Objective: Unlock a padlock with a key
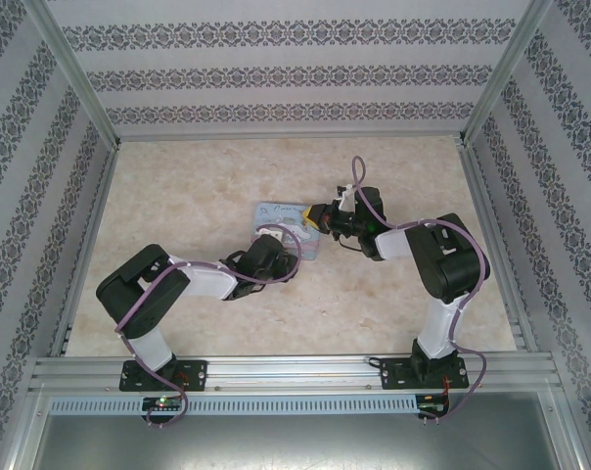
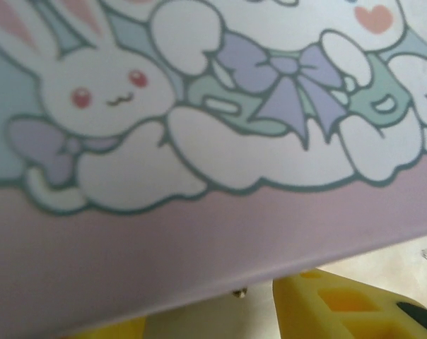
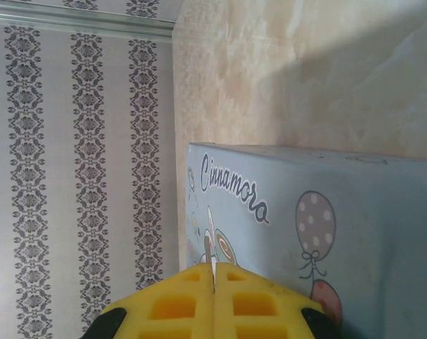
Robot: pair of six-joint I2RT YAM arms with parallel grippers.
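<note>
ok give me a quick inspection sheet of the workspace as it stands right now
surface: pale marbled table, flat
job's things: key, a thin metal blade sticking out of the right claw, close to the tin box; tiny metal bit below the box edge, too small to identify
clutter: nothing seen
grippers: right claw shut on the key; left claw fingers apart, right up against the tin box, grip unclear
cables: purple cables looped along both arms
surroundings: patterned walls, aluminium frame at the near edge
</note>
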